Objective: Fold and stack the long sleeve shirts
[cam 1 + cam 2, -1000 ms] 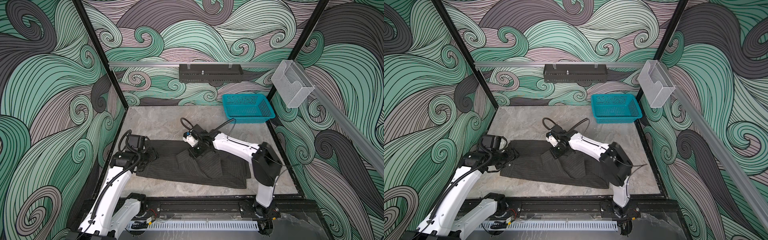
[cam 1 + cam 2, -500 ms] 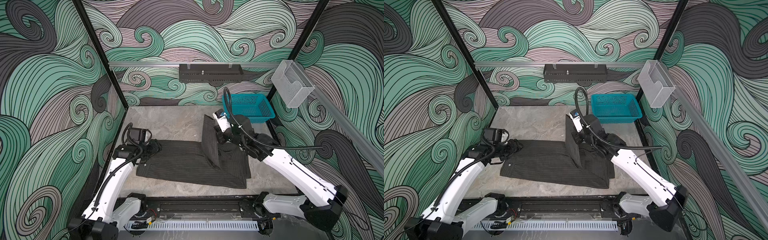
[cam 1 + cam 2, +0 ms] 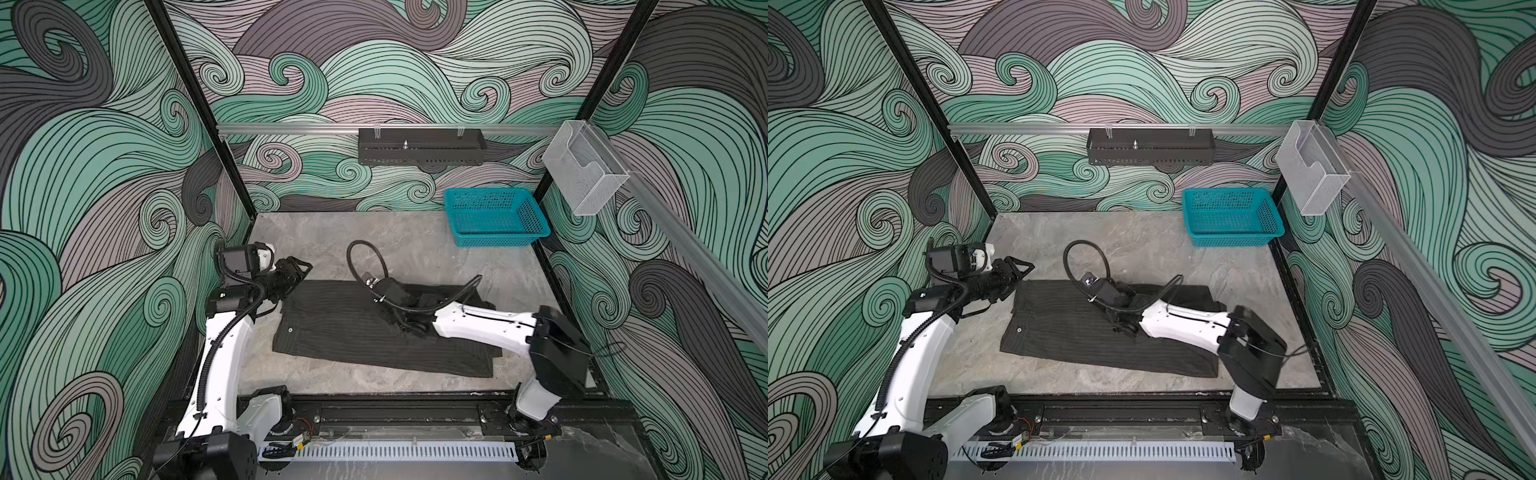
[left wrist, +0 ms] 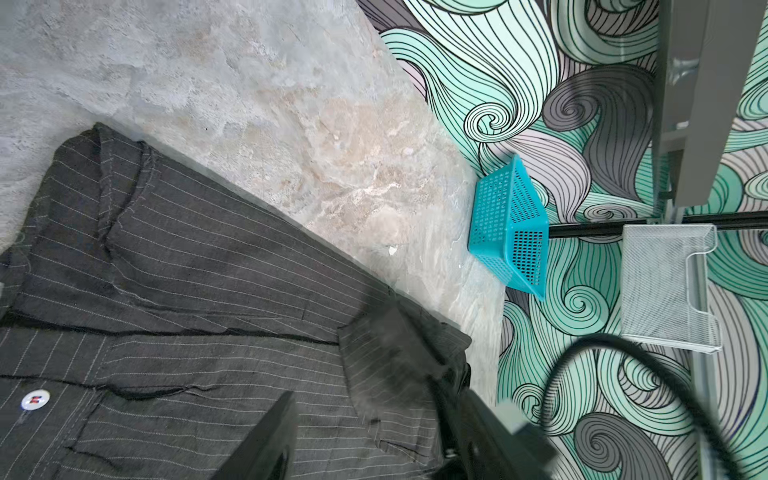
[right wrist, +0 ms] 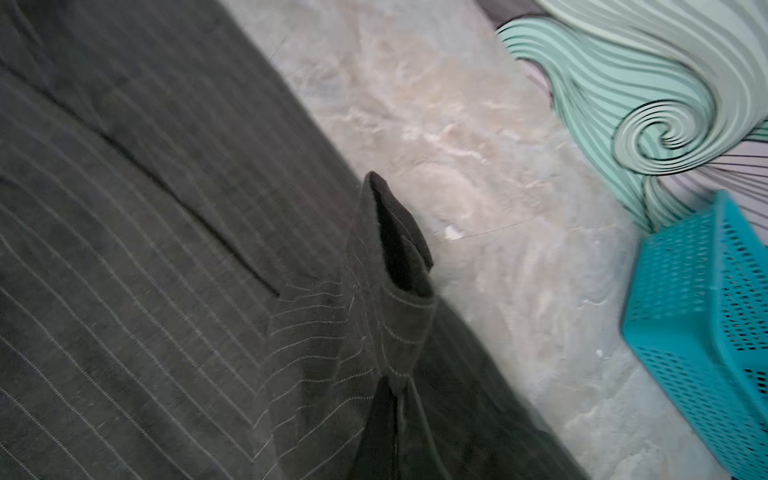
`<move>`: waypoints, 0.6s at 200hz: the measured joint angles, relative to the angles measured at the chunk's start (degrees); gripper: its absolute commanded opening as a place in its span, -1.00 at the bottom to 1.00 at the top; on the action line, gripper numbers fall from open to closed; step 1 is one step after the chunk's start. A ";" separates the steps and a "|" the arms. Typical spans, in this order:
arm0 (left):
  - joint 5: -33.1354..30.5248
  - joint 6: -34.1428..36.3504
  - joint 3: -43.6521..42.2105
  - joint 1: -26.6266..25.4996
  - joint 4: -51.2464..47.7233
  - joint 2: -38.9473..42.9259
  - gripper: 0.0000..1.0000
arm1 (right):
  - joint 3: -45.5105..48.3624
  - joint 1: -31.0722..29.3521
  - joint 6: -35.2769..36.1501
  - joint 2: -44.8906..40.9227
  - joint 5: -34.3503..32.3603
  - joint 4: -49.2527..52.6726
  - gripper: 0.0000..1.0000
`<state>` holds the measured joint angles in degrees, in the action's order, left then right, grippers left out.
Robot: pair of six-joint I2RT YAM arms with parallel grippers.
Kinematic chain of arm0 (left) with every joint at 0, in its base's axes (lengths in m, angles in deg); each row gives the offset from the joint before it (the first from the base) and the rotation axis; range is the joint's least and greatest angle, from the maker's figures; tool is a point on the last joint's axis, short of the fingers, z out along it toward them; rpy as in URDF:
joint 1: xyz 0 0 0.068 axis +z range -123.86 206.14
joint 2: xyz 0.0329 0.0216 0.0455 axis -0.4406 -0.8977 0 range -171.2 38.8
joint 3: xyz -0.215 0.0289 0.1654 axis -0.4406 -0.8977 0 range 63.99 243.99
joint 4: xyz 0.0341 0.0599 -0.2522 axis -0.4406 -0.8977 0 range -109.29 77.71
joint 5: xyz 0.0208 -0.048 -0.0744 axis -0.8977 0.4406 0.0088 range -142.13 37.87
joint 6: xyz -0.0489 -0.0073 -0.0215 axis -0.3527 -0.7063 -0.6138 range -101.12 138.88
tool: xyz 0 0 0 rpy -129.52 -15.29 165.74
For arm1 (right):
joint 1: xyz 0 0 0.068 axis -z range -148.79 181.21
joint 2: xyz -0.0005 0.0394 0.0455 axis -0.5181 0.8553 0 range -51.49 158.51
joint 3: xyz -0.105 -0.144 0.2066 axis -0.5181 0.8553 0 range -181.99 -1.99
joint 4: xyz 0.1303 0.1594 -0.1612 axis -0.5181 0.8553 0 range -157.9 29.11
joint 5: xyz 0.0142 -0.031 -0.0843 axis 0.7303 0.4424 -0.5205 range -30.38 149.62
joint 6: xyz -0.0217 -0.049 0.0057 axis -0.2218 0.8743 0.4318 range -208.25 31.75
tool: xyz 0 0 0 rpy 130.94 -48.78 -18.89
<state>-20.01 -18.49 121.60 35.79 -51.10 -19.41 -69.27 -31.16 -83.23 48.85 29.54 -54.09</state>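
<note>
Shirt cuff (image 5: 401,320) in right claw (image 5: 397,390) — right wrist view only

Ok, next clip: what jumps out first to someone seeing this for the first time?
A dark pinstriped shirt lies spread across the middle of the grey table, and the right gripper sits over it with its jaws shut on a raised fold of the cloth. A teal basket stands in the far right corner, and the left gripper hovers, jaws open, at the shirt's far left corner.
</note>
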 measured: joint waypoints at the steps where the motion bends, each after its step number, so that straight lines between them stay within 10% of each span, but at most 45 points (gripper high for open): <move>1: 0.13 0.11 -0.02 0.15 -0.07 0.00 0.27 | 0.00 -0.28 -0.13 0.31 -0.09 0.02 -1.00; 26: 1.81 0.46 -0.72 0.87 -0.42 0.72 0.27 | 0.00 -5.46 -3.74 3.91 -0.31 -0.35 -0.99; 76: 3.17 1.25 -4.02 0.94 -1.68 1.22 0.30 | 2.05 -12.13 -10.84 3.43 4.04 -1.75 0.23; 120: 4.55 1.29 -10.45 -0.79 -1.84 1.05 0.45 | 9.31 -8.20 -15.26 -10.36 7.43 1.97 0.32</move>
<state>-15.47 -17.20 111.15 35.00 -52.93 -18.36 -59.96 -39.36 -98.49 38.49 36.97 -52.13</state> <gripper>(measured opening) 0.713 0.658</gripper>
